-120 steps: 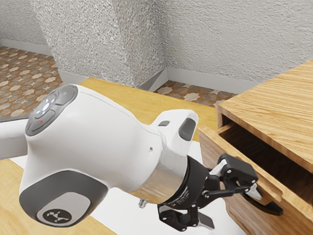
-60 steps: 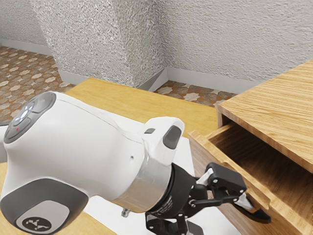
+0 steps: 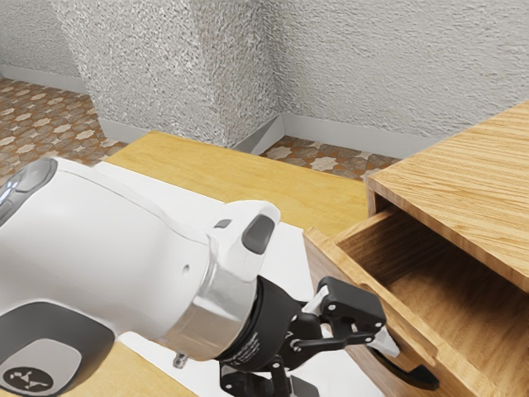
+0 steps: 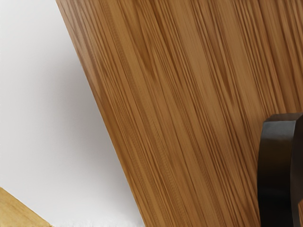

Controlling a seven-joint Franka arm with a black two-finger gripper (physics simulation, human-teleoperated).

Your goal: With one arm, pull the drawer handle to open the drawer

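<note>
The drawer (image 3: pixel 335 248) stands partly pulled out of the cabinet (image 3: pixel 463 190) at the exterior view's right, its wooden inside open to sight and its front panel angled toward the arm (image 3: pixel 124 256). The black handle (image 3: pixel 413 378) is fixed low on that front, close to the view's lower edge.

The arm comes in from the exterior view's left, white and bulky, ending in the black claw (image 3: pixel 343 364) right at the drawer front. The claw is wide: its two fingers stand well apart. The upper finger (image 3: pixel 355 313) reaches over to the handle and its pale tip meets the handle's near end. The lower finger sits down by the view's bottom edge, apart from the handle, so the handle is touched from one side and not pinched.

Under the arm lies a white sheet (image 3: pixel 289 252) on the wooden counter (image 3: pixel 223 169), and the drawer front hangs above that sheet. Behind are rough grey walls (image 3: pixel 331 66) and a patterned tile floor (image 3: pixel 41 116).

In the wrist view the drawer front (image 4: pixel 189 94) is very close, its grain running slantwise, with the white sheet (image 4: pixel 47 118) beside it and a corner of the counter (image 4: pixel 14 215) past the sheet. A black block (image 4: pixel 279 175) juts in over the wood; I cannot tell whether it is the handle or a finger
</note>
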